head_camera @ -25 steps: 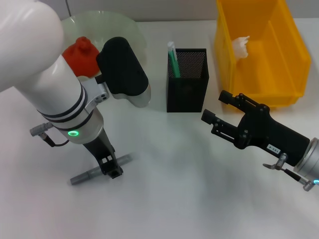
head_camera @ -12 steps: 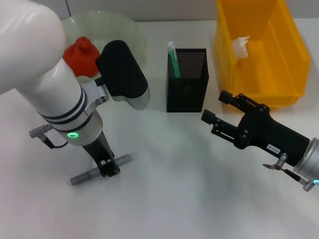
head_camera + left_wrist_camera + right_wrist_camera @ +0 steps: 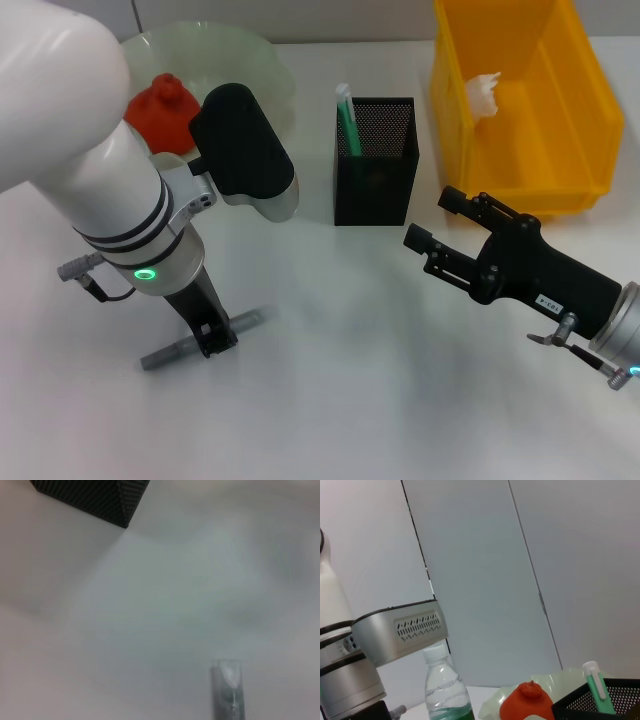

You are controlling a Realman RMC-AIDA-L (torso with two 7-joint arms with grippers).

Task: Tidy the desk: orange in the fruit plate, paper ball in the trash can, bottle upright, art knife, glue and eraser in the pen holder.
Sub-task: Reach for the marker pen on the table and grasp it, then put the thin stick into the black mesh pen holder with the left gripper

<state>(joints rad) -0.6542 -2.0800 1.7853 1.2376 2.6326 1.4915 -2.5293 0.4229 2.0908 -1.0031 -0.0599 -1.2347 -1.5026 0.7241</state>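
**Left gripper down on the grey knife**

The art knife [image 3: 200, 340], a slim grey bar, lay flat on the white table [image 3: 380, 400] at the near left, slanting up toward the right. The left gripper [image 3: 212, 338] stood straight down over its middle with the fingers closed narrowly on either side of the bar, apparently clamped on it. No print could be read on the knife; the only writing in view was a small white tag on the right arm's black body, too small to make out.

Beyond it, the pen holder [image 3: 375, 175] stood mid-table with a green-and-white glue stick [image 3: 347, 120] upright inside. The orange [image 3: 158, 108] sat in the fruit plate [image 3: 255, 60] at the far left, and the paper ball [image 3: 484, 92] lay inside the trash can [image 3: 525, 150] at the far right. The right wrist view showed the bottle [image 3: 444, 690] standing upright.

The right gripper [image 3: 432, 220] hovered open near the pen holder, holding nothing.

Against the picture a second before, the left gripper had shifted slightly nearer and leftward along the knife; the rest was unchanged.
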